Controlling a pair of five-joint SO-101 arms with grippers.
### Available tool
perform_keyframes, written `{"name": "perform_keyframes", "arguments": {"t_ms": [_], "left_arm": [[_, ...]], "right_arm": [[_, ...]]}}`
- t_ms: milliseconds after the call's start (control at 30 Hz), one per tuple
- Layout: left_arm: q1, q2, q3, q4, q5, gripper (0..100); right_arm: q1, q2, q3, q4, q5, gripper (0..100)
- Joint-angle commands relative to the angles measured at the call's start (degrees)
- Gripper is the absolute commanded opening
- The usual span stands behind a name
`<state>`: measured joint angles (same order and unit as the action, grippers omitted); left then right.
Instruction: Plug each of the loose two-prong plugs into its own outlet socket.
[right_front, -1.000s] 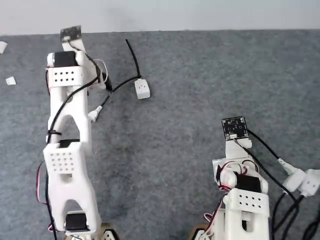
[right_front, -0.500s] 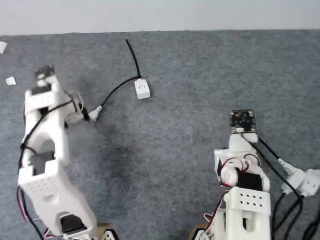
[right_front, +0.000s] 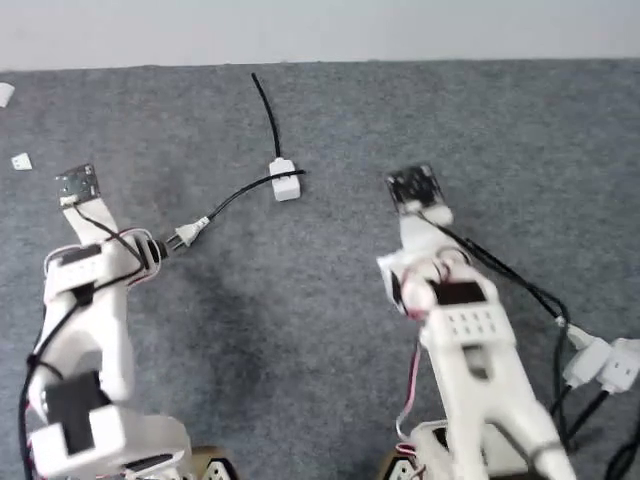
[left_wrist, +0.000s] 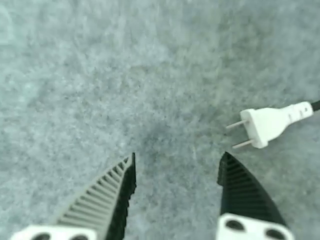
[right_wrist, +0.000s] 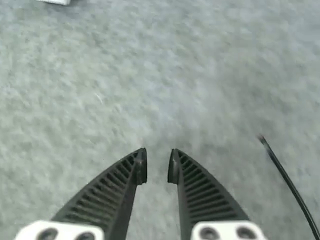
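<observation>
A white two-prong plug (right_front: 190, 234) lies on the grey carpet, its black cable running to a white outlet socket (right_front: 285, 180). My left gripper (left_wrist: 178, 159) is open just above the carpet. The plug (left_wrist: 265, 125) lies a little beyond one fingertip and to its side, prongs bare, touching neither finger. The left arm (right_front: 85, 300) stands at the left, its wrist close to the plug. The right arm (right_front: 440, 290) leans out over the middle of the carpet. My right gripper (right_wrist: 157, 162) is almost closed with a slim gap, holding nothing above bare carpet.
A second white plug sits joined to its socket (right_front: 600, 362) at the right edge, with black cables trailing off. A black cable (right_wrist: 287, 180) crosses the carpet beside the right gripper. A short black cable stub (right_front: 265, 105) leads away from the outlet socket. Two paper scraps (right_front: 20, 161) lie far left.
The left arm drew back toward the near left and now sits beside the plug. The right arm swung out from its rest toward the middle. The socket turned slightly.
</observation>
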<state>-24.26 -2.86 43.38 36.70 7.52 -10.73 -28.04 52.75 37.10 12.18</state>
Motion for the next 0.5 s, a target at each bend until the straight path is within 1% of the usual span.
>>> {"name": "perform_keyframes", "arguments": {"t_ms": [0,267,400,467], "left_arm": [[-0.1,-4.7,1.5,-5.3,-0.4,25],[-0.2,-4.9,1.6,-5.9,-0.1,25],[-0.2,-4.7,2.1,-8.9,-0.1,26],[-0.2,-4.7,2.1,-9.1,-0.1,26]], "right_arm": [[-3.3,9.2,-11.7,-1.0,0.4,7.9],[-11.6,28.1,-30.2,-1.5,0.4,7.9],[-14.5,39.1,-41.3,-1.4,0.4,7.9],[-15.3,44.4,-46.6,-1.0,0.4,8.0]]}}
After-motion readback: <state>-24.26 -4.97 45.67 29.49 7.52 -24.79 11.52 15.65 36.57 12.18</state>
